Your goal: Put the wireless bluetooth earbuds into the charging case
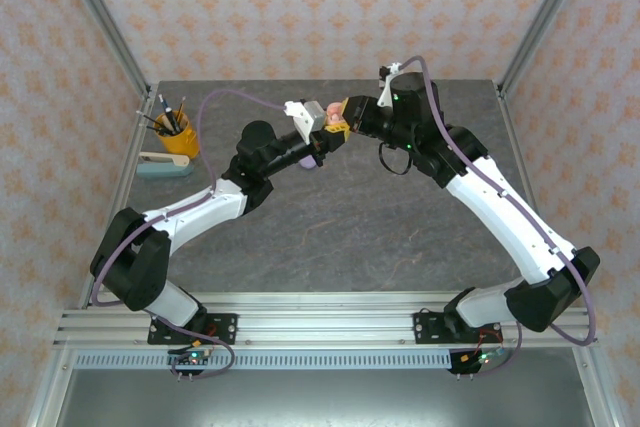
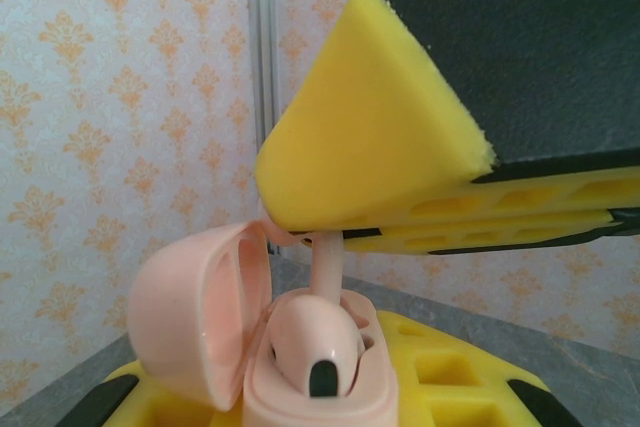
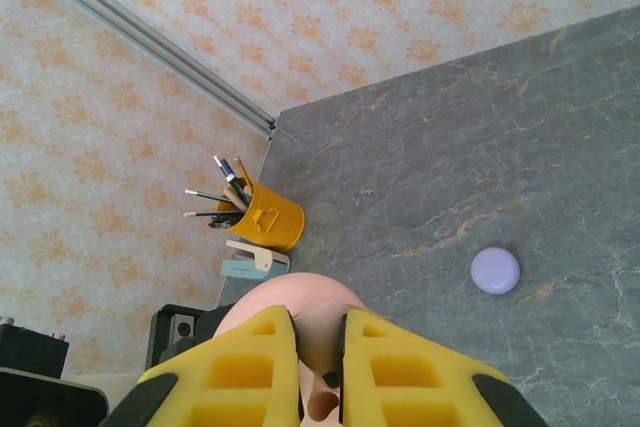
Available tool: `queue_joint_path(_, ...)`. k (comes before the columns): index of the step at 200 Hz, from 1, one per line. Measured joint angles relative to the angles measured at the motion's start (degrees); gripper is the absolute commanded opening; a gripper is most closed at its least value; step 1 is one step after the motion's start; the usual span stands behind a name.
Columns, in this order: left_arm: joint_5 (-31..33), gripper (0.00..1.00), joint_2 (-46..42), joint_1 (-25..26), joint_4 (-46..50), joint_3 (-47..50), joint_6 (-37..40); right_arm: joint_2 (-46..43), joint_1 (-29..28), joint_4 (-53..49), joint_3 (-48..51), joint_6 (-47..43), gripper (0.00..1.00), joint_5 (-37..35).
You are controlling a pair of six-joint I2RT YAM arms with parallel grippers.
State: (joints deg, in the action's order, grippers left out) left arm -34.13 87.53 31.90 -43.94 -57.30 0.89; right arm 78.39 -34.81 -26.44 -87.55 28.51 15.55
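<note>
Since the right hand [image 3: 320, 347] is pinching the tiny salmon-pink stemmed earbud [image 2: 325, 259] just above the open round pink plastic charging case [image 2: 200, 317], which the left hand [image 1: 325, 137] clamps, I'd lower it straight and release only once it's seated.

No text, label, brand or number can be read on the charging case [image 2: 190, 317], pen cup [image 3: 270, 217] or stapler [image 3: 255, 264].

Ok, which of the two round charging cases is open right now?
The salmon-pink plastic case, held up in the air with its lid hinged back; the lilac case lies shut on the grey table.
</note>
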Motion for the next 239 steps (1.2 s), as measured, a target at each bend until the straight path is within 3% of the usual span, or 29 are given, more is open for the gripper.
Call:
queue_joint_path(118, 0.5, 0.00, 0.2, 0.0, 0.5, -0.7, 0.0, 0.5, 0.0, 0.1, 0.2, -2.3, 0.14, 3.5)
queue_joint_path(203, 0.5, 0.00, 0.8, 0.0, 1.0, -0.7, 0.0, 0.8, -0.2, -1.8, -0.6, -2.7, 0.46, 1.6)
queue_joint_path(239, 0.5, 0.00, 0.8, 0.0, 0.3, -0.7, 0.0, 0.8, 0.4, -3.7, -1.7, -2.6, 0.51, 0.3)
